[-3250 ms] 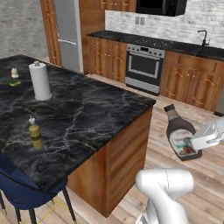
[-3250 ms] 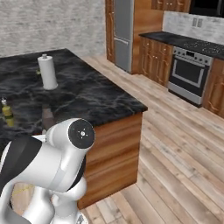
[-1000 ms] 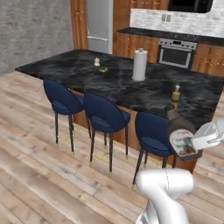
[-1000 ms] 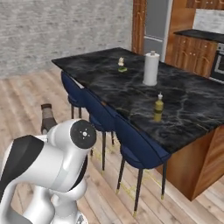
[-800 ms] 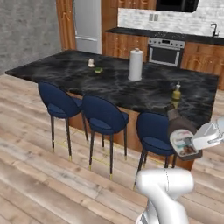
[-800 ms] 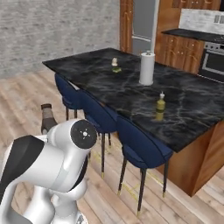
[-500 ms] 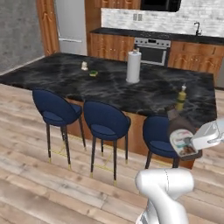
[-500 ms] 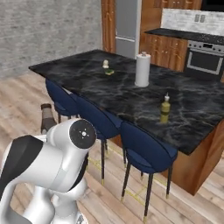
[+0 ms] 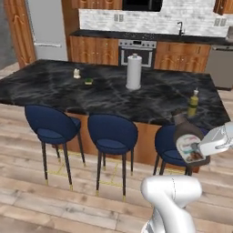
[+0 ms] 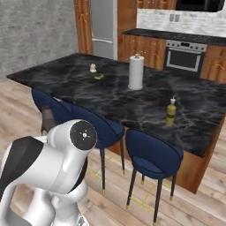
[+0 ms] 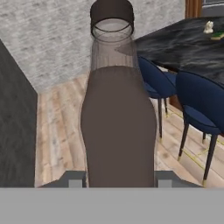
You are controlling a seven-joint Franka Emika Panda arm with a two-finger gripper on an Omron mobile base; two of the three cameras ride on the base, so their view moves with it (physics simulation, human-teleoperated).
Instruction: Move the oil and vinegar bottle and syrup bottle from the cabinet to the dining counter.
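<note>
Tool (image 11: 118, 181) was clamped on squat brown syrup bottle (image 9: 187, 141), short of black marble surface (image 9: 54, 86) edge; slim oil and vinegar bottle (image 9: 193, 103) stood near that edge; blue stools (image 9: 111, 134) lined it.

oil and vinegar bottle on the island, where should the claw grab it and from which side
Grip the oil and vinegar bottle around its straight lower body, below the narrow neck, coming in level from the stool side. It stands upright near that edge of the dining counter with nothing beside it.
</note>
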